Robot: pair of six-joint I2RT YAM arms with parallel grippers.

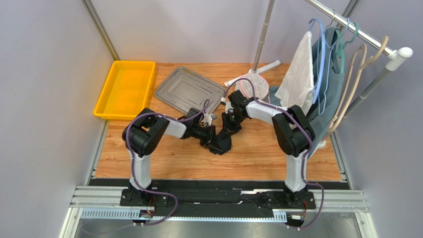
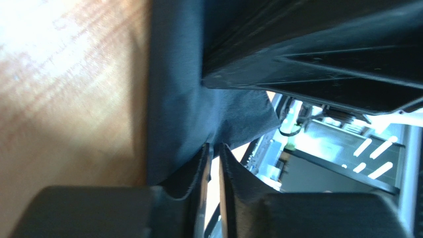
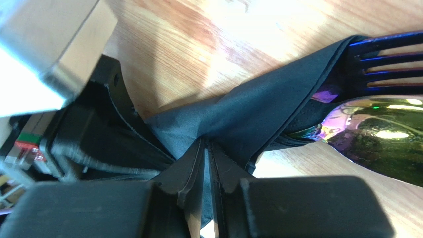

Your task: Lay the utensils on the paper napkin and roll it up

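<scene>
The black paper napkin (image 3: 253, 116) lies folded over the utensils on the wooden table; it shows as a dark bundle in the top view (image 1: 222, 144). The purple fork's tines (image 3: 385, 54) and the spoon's gold bowl (image 3: 382, 134) stick out of its end. My right gripper (image 3: 207, 144) is shut on a pinch of the napkin's edge. My left gripper (image 2: 214, 147) is shut on another edge of the napkin (image 2: 183, 99). In the top view the two grippers meet over the bundle, left (image 1: 211, 141) and right (image 1: 224, 133).
A grey metal tray (image 1: 188, 90) lies behind the grippers, and a yellow bin (image 1: 125, 89) stands at the back left. A white towel (image 1: 298, 74) and hangers hang from a rack at the right. A white round stand base (image 1: 253, 87) sits behind the right arm.
</scene>
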